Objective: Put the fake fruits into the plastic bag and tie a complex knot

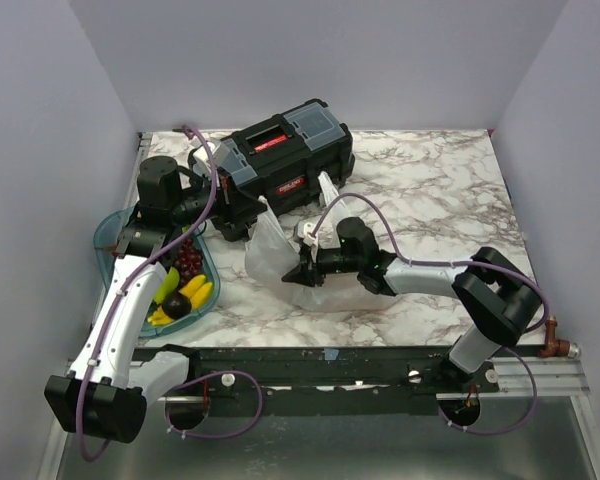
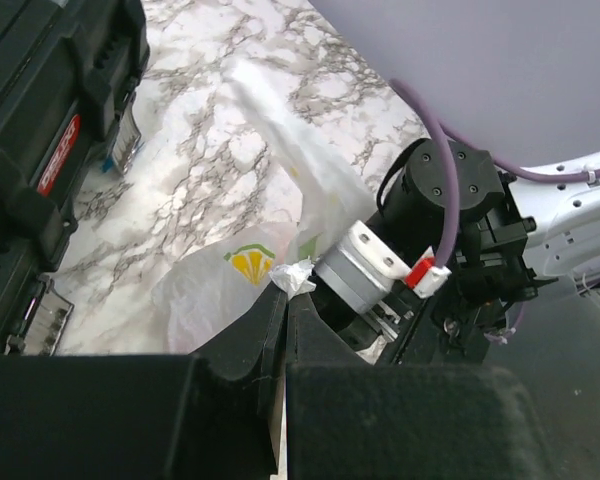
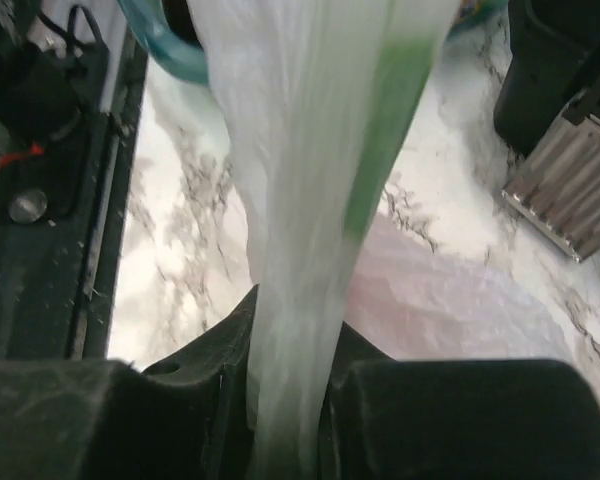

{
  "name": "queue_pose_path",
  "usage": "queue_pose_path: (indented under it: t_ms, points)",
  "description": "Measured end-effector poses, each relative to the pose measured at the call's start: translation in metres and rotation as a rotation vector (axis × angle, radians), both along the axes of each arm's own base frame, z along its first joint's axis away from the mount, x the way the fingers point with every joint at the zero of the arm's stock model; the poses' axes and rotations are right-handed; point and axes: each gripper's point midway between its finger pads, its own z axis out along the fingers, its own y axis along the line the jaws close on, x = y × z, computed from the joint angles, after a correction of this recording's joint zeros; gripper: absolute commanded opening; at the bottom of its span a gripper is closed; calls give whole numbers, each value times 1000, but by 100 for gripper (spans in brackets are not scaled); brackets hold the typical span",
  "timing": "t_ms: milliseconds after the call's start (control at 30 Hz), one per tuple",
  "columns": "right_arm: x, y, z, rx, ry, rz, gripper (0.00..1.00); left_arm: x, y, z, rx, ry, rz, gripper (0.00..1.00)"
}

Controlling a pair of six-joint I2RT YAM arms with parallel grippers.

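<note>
The plastic bag (image 1: 270, 252) lies crumpled on the marble table in front of the toolbox, one handle sticking up (image 1: 325, 190). My left gripper (image 1: 250, 222) is shut on a small twist of the bag's edge (image 2: 292, 275). My right gripper (image 1: 305, 268) is closing on a stretched strip of the bag (image 3: 300, 180), jaws still slightly open on both sides of it. The bag body shows behind it (image 3: 460, 300). The fake fruits (image 1: 183, 288), yellow, green, dark purple and red, lie in the teal tray (image 1: 105, 245) at the left. I cannot tell what is inside the bag.
A black toolbox (image 1: 280, 160) with grey-blue lids stands at the back, just behind the bag, and also shows in the left wrist view (image 2: 40, 150). The right arm's wrist (image 2: 430, 220) is close to my left fingers. The tray rim (image 3: 165, 50) is near.
</note>
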Motion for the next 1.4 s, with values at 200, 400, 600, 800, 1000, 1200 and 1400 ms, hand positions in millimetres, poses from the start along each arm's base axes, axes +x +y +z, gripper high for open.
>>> queue_pose_path:
  t_ms: [200, 400, 600, 800, 1000, 1200, 1400]
  points:
    - [12, -18, -18, -23, -99, -14, 1, 11, 13, -10, 12, 45, 54, 0]
    - [18, -23, -16, -17, -176, -11, 1, 20, 23, -19, 41, 62, 124, 0]
    - [16, -28, -10, -11, -256, 0, 8, 36, 43, -44, 102, 142, 241, 0]
    - [11, -35, -16, -61, -190, -14, 75, 41, 44, -35, 62, 133, 264, 0]
    - [36, -24, 23, -28, 11, -198, 100, 30, 36, -13, -29, 103, 306, 0]
    - [58, 3, 108, 140, 77, -380, 100, 39, 39, -7, -77, 168, 410, 0]
    - [66, 41, 146, 222, 100, -477, 100, 40, 30, 1, -108, 209, 456, 0]
